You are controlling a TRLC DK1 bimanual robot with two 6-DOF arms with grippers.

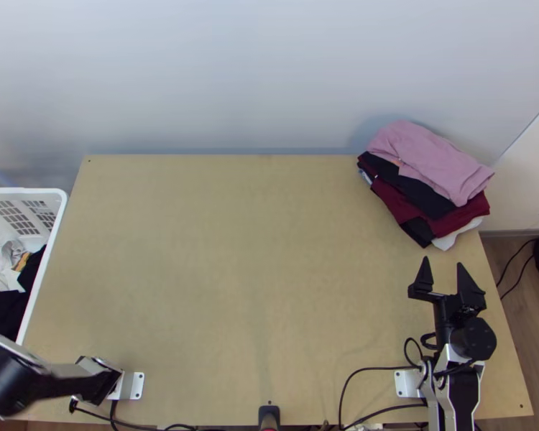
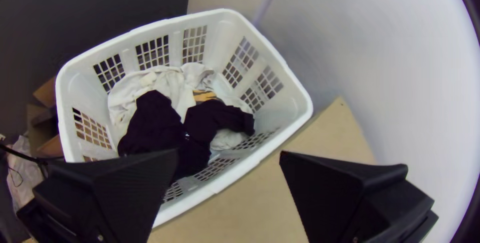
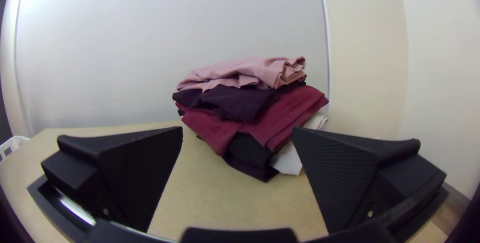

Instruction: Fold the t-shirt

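And here we are at the light wooden table [image 1: 233, 273], with clothes waiting at both ends! On the left, the white plastic laundry basket [image 1: 43, 192] is standing right beside the table's edge, its grid-cut sides showing. Inside, a near-black garment [image 2: 155, 128] is lying bunched over crumpled white garments [image 2: 170, 85], and a yellow-orange patch with dark stripes [image 2: 204, 96] is peeking out between them. Which piece is the t-shirt? I cannot tell, but loose clothes are sitting in that basket and folded ones are sitting in a stack across the table. The left gripper [image 2: 228, 152] is hanging near the basket with its wide black fingers parted, released and gripping nothing. Over at the far right corner, the stack is leaning a little unevenly: a folded pink garment [image 1: 427, 158] is topping it, a dark garment [image 1: 413, 190] is lying under that, a folded maroon garment [image 1: 460, 217] is coming next, and black and white cloth is showing at the bottom. The right gripper [image 1: 443, 261] is resting on the near side of that stack, apart from it, fingertips pointing its way, and it too is standing released, its fingers spread with no cloth between them.
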